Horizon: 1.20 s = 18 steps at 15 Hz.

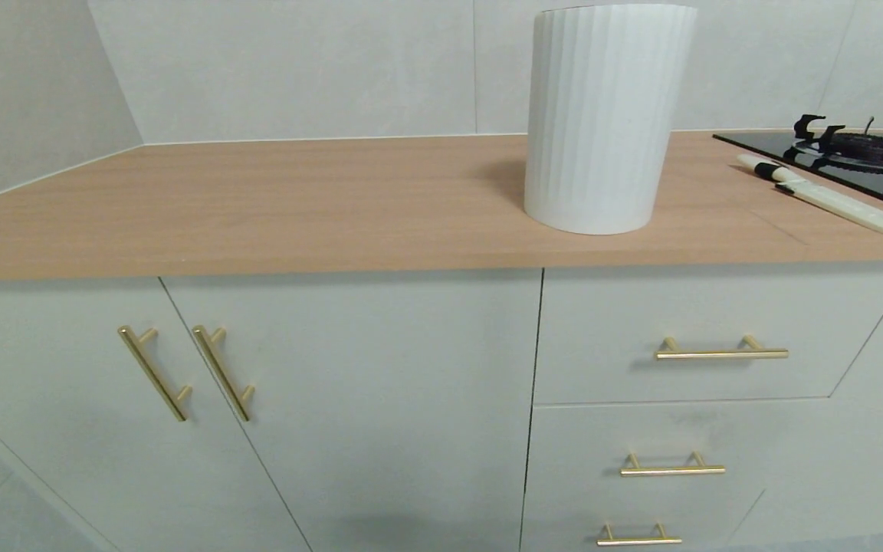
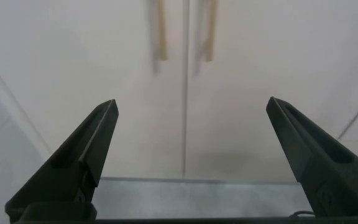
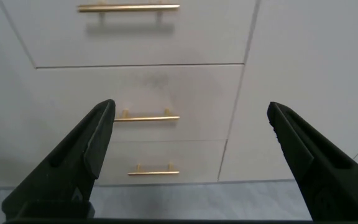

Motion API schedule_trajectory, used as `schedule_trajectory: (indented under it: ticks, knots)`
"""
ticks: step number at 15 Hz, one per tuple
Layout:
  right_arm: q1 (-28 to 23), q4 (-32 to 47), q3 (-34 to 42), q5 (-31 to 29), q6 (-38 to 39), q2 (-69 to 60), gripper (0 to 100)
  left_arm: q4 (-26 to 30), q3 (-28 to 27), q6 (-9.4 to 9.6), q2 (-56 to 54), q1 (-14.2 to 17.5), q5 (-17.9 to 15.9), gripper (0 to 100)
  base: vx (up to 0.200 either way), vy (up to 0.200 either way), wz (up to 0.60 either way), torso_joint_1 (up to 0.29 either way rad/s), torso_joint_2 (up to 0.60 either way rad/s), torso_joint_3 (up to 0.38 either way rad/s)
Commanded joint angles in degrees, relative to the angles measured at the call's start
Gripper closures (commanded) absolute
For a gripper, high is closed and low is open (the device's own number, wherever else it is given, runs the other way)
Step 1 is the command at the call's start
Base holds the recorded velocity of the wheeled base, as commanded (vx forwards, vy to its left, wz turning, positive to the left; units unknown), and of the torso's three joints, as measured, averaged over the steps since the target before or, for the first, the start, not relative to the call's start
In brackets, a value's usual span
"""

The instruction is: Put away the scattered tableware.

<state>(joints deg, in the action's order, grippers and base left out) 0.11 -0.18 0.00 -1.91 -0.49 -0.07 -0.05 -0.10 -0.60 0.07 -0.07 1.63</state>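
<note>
A white-bladed knife [image 1: 825, 197] with a black-banded handle lies on the wooden counter [image 1: 273, 203] at the right, beside the stove. A tall white ribbed container [image 1: 602, 115] stands on the counter right of centre. My left gripper [image 2: 188, 109] is open with nothing between its fingers, held low in front of the double cabinet doors [image 2: 185, 81]. My right gripper [image 3: 191, 112] is open and empty too, facing the drawer fronts [image 3: 142, 99] below the counter.
A black glass hob with a gas burner [image 1: 863, 149] sits at the counter's far right. Below are two doors with gold handles [image 1: 185, 372] and three drawers with gold handles [image 1: 721, 351]. Grey tiled walls close the back and left.
</note>
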Motion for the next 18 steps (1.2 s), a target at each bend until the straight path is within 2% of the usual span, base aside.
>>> schedule_trajectory:
  ticks: [1,5,11,15,18]
  knots:
    - [-0.02,0.01,0.0,0.07,-0.04,0.07,0,-0.04,0.1,-0.02,0.01,-0.01,0.04,0,0.0,-0.2,0.0,0.002,0.0,0.012]
    - [-0.02,0.01,0.0,-0.02,-0.04,0.07,0,-0.04,0.1,-0.02,0.01,-0.01,0.04,0,0.0,-0.2,0.0,0.002,0.0,0.005]
    - [-0.02,0.01,0.0,-0.02,0.05,0.07,0,-0.04,0.01,-0.02,0.01,-0.01,0.04,0,0.0,0.0,0.0,0.0,0.0,0.0]
    - [-0.02,0.01,0.0,-0.02,0.05,0.07,0,-0.04,0.01,-0.02,0.01,-0.01,0.12,0,0.2,0.0,0.0,-0.004,0.0,0.002]
    - [-0.02,0.01,0.0,-0.02,-0.04,0.07,0,-0.04,0.01,-0.11,0.01,-0.01,0.12,0,0.0,0.0,0.0,0.0,0.0,0.0]
